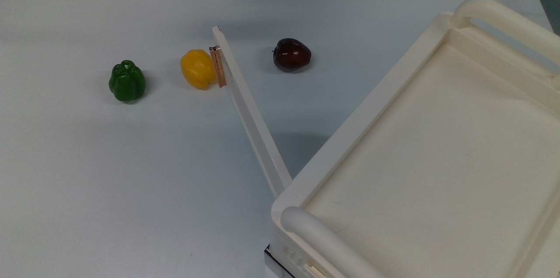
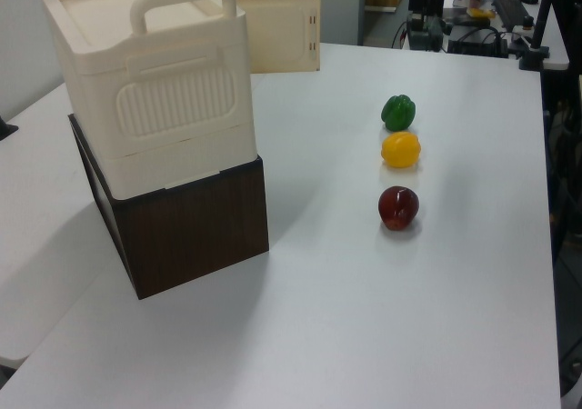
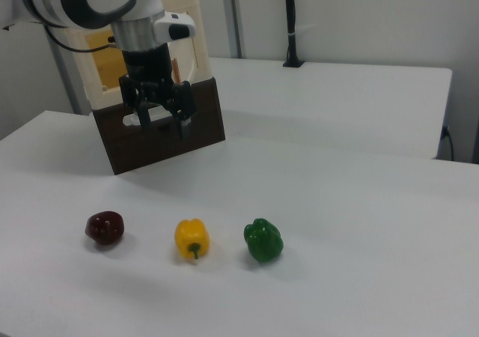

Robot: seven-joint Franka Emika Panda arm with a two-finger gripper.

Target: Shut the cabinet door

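Note:
The cabinet (image 1: 437,138) is a cream-white unit with a tray-like top, standing on a dark brown base (image 2: 200,227). Its cabinet door (image 1: 249,111) stands swung wide open, reaching out over the table toward the top view's upper left. A copper bar handle (image 1: 218,67) sits near the door's free end, close beside a yellow pepper (image 1: 197,68). In the left view the cabinet door (image 2: 277,32) juts out behind the cabinet (image 2: 155,82). My gripper (image 3: 161,123) hangs open and holds nothing, in front of the brown base (image 3: 202,127), with the door (image 3: 196,52) behind it.
A green pepper (image 1: 127,81), the yellow pepper and a dark red apple (image 1: 292,54) lie in a row on the white table (image 1: 131,181). The apple sits inside the angle between door and cabinet. Desks with equipment (image 2: 473,18) stand beyond the table.

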